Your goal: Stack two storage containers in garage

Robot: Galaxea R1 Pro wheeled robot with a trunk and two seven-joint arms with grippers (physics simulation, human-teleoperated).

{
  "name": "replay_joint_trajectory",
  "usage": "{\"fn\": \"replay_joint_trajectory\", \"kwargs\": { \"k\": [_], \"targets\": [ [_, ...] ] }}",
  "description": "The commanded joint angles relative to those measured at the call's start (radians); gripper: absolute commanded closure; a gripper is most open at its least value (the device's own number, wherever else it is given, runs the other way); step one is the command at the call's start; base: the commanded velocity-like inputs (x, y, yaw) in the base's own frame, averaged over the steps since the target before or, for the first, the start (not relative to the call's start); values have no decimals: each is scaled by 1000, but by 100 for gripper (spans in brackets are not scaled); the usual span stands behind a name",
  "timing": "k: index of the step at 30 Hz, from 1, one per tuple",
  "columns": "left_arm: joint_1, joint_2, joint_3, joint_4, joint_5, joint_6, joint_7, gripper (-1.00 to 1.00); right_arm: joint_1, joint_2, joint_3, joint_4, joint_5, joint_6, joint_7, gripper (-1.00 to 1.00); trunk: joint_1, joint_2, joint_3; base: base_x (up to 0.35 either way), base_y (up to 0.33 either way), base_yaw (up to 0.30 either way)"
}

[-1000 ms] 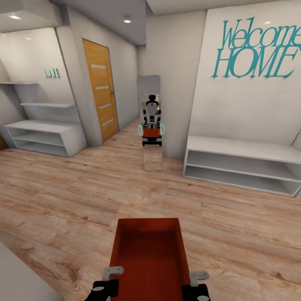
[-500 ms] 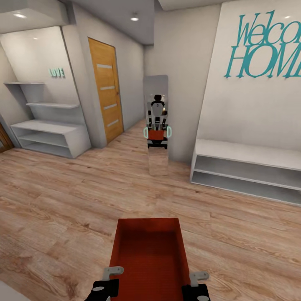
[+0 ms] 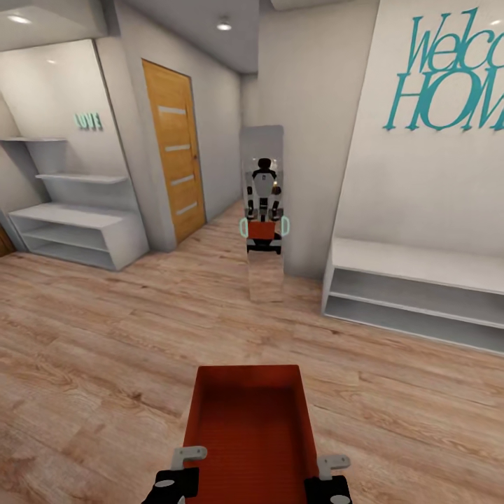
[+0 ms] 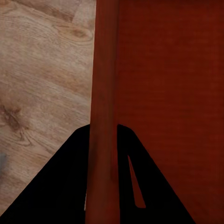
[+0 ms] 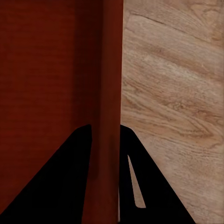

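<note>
Room: wood-plank floor (image 3: 105, 336), white shelves (image 3: 413, 287), orange door (image 3: 175, 157), mirror (image 3: 264, 210) reflecting the robot.
Container (image 3: 248, 427): carried low, in front of the robot; near end cut off.
Left gripper (image 4: 102, 186): clamped on left wall.
Right gripper (image 5: 106, 186): clamped on right wall.
Head view: fingertips hidden.

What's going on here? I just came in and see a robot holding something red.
The robot is carrying one orange-red storage container in front of itself, its left hand clamped on one side wall and its right hand on the other. It is on light wood-plank floor facing a mirror, not in the garage yet.
</note>
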State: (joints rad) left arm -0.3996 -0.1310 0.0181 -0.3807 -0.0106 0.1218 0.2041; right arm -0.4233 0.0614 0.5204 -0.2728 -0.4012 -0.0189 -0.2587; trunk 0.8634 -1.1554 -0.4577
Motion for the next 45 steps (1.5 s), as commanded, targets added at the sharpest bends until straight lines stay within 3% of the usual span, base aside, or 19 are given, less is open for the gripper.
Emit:
{"fn": "replay_joint_trajectory", "kwargs": {
  "k": [1,8,27,45],
  "targets": [
    [1,-1,-63,0,9,6,5,100,-2,0,5,1,-5,-4,-5,100,1,-1,-1,322,0,0],
    [1,-1,-63,0,9,6,5,100,-2,0,5,2,-4,-3,-5,100,1,-1,-1,322,0,65],
    [1,-3,-63,-1,9,6,5,100,-2,0,5,1,-2,-4,-5,100,1,-1,-1,322,0,261],
    [1,-3,-63,-1,9,6,5,100,-2,0,6,2,-2,-3,-5,100,1,-1,-1,322,0,99]
  ]
}}
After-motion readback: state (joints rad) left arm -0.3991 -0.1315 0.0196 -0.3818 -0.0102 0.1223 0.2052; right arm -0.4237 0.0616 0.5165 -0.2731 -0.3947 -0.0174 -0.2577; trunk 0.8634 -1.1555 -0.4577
